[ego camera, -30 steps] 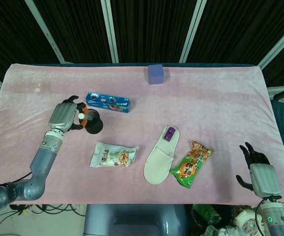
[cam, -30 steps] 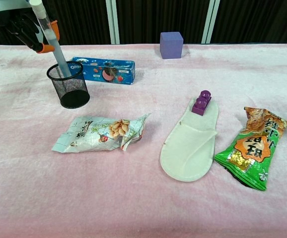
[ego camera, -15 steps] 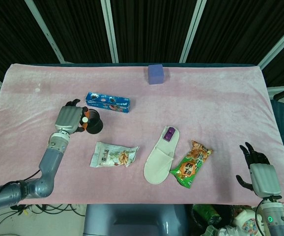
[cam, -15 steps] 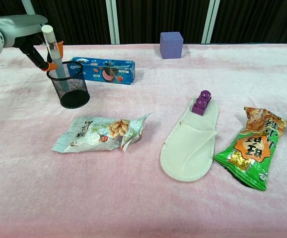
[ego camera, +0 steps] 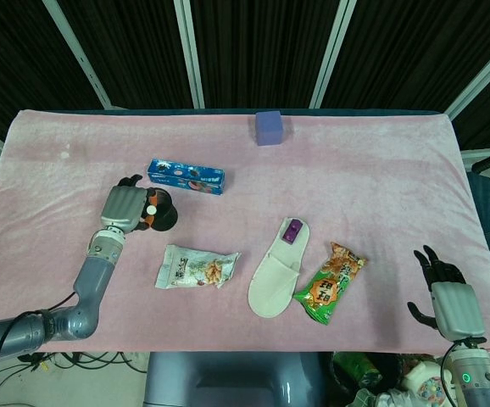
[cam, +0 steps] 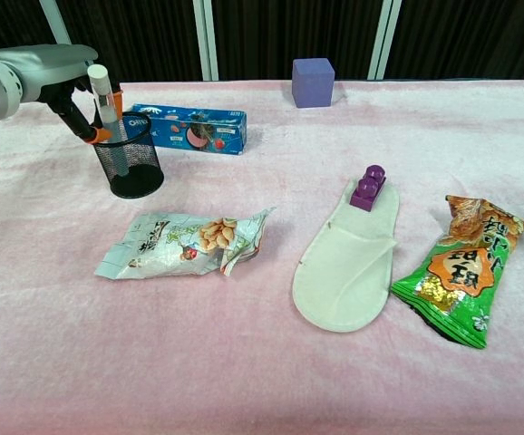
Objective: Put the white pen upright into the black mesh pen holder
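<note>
Chest view shows my left robot hand (cam: 58, 82) pinching the white pen (cam: 103, 100), near upright, its lower end already inside the black mesh pen holder (cam: 128, 163). I judge this the insertion step; next I need to loosen the pinch and lift clear. My right robot hand (ego camera: 445, 292) rests empty, fingers apart.

The tabletop (cam: 271, 381) is covered in matt, fuzzy pink cloth. The pen holder (cam: 126, 163) is made of black wire mesh; glossy foil is seen on the green snack bag (cam: 457, 272).
</note>
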Motion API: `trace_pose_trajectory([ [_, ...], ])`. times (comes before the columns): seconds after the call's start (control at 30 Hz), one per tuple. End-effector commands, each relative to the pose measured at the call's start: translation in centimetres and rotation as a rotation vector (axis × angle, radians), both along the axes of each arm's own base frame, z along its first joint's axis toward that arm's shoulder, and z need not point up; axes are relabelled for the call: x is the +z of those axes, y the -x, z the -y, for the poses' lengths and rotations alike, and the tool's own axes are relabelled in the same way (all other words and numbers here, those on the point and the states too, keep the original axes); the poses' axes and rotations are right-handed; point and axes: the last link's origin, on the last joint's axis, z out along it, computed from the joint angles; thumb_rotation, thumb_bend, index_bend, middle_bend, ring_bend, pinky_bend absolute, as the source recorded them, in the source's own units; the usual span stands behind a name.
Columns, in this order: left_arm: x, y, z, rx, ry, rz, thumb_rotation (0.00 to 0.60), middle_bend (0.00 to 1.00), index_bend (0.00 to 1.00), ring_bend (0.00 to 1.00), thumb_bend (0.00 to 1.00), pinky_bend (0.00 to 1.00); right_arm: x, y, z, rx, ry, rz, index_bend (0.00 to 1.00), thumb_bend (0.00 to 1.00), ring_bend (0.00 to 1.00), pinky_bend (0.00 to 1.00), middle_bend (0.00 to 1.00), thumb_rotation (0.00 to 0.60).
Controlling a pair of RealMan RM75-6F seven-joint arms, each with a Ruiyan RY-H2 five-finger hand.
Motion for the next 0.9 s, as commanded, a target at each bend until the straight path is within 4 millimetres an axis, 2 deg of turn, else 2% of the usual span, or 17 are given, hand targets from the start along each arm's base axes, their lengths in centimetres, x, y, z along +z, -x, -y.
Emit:
trace_pose_trajectory([
  [0.03,-0.2,0.0,0.0,-0.001,0.002,-0.003,0.6,0.55,0.61,0.1,0.4,0.16,0.0,0.0,0.0,0.0,0.0,0.0,0.0,0.18,0.17,0.16,0.02,0.6],
  [0.2,-0.2,0.0,-0.1,-0.005,-0.002,-0.013,0.6,0.52,0.53,0.09,0.39,0.16,0.0,0.0,0.0,0.0,0.0,0.001,0.0,0.18,0.17,0.16,0.02,0.6],
  [0.43,-0.3,-0.2,0.1,-0.021,0.007,-0.03,0.6,0.5,0.36,0.08,0.36,0.16,0.0,0.0,0.0,0.001,0.001,0.001,0.0,0.17,0.17,0.16,0.02,0.6],
  [0.67,0.0,-0.4,0.3,-0.011,0.028,-0.001,0.6,0.36,0.23,0.0,0.31,0.13,0.0,0.0,0.0,0.001,0.001,0.001,0.0,0.18,0.17,0.16,0.02,0.6],
  [0.77,0.8,-0.8,0.7,-0.013,0.044,0.023,0.6,0.3,0.21,0.0,0.3,0.1,0.0,0.0,0.0,0.002,0.002,0.001,0.0,0.18,0.17,0.16,0.02,0.6],
  [0.9,3.4,-1.6,1.4,-0.063,-0.007,0.04,0.6,0.23,0.21,0.0,0.3,0.07,0.1,0.0,0.0,0.003,0.003,0.002,0.0,0.18,0.17,0.16,0.02,0.6],
])
